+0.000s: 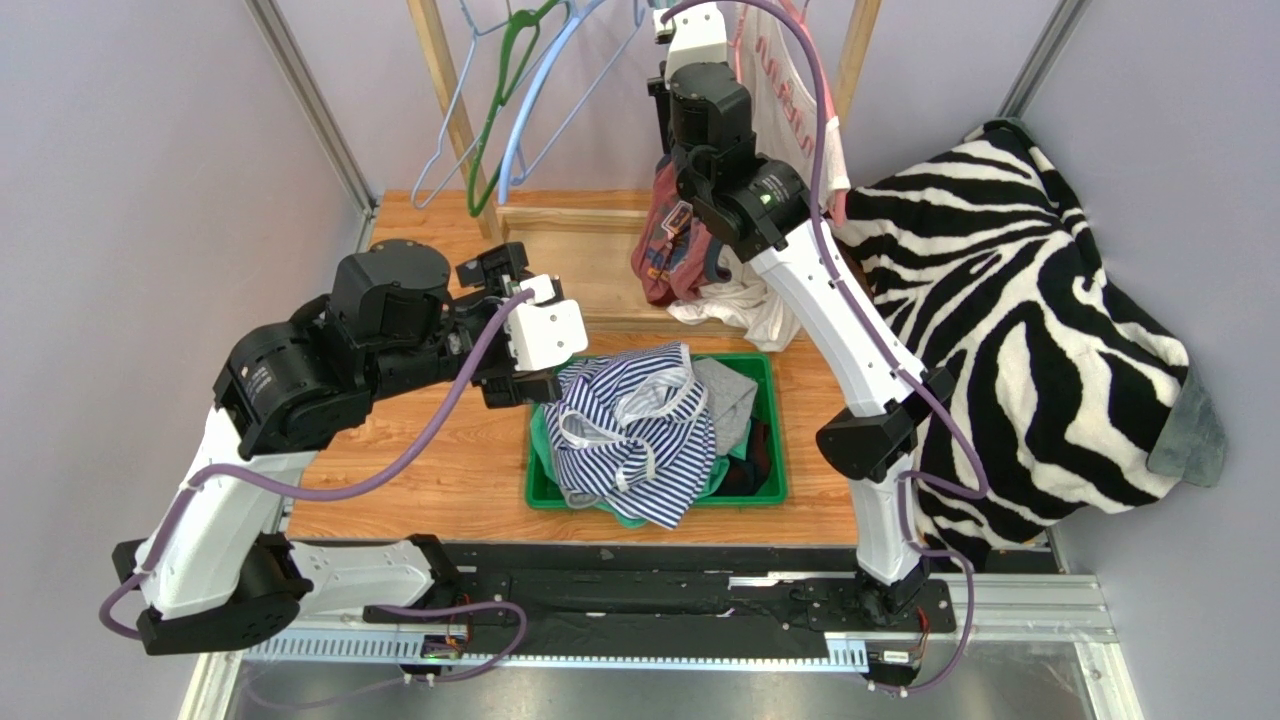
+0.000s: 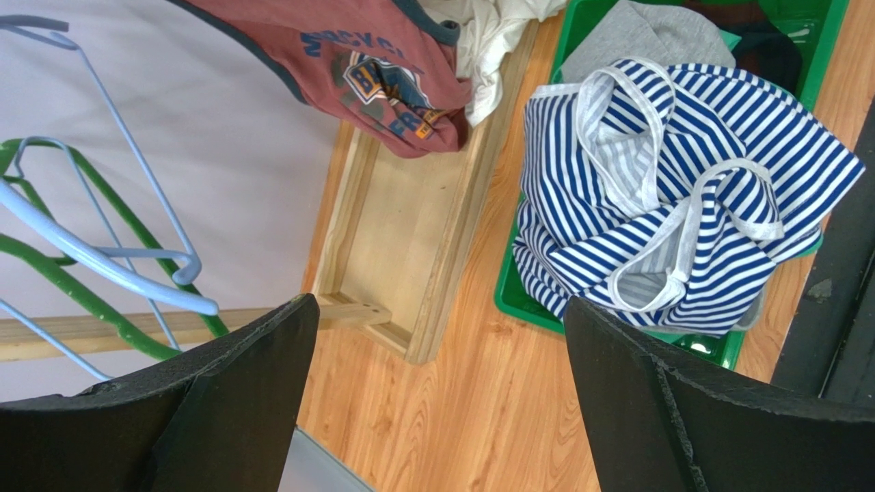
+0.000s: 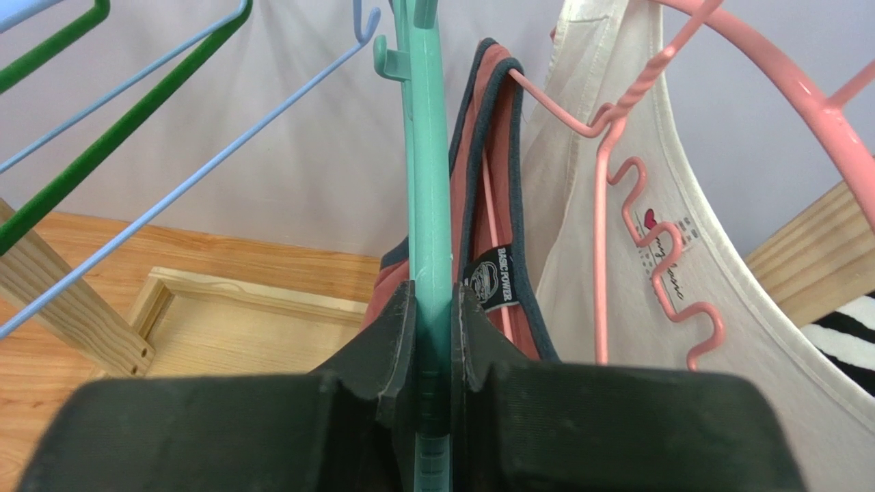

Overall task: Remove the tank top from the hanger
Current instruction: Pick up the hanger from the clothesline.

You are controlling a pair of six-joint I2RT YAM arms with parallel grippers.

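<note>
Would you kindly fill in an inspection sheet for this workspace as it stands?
Surface: wooden table, light planks.
Job's things: red tank top hanging beside the teal hanger.
Clutter: green bin holding a striped top; zebra blanket; empty hangers; white top.
Grippers: left gripper open over the table; right gripper shut on the teal hanger.
Cables: purple cables along both arms.
Surroundings: grey walls, wooden rack.
</note>
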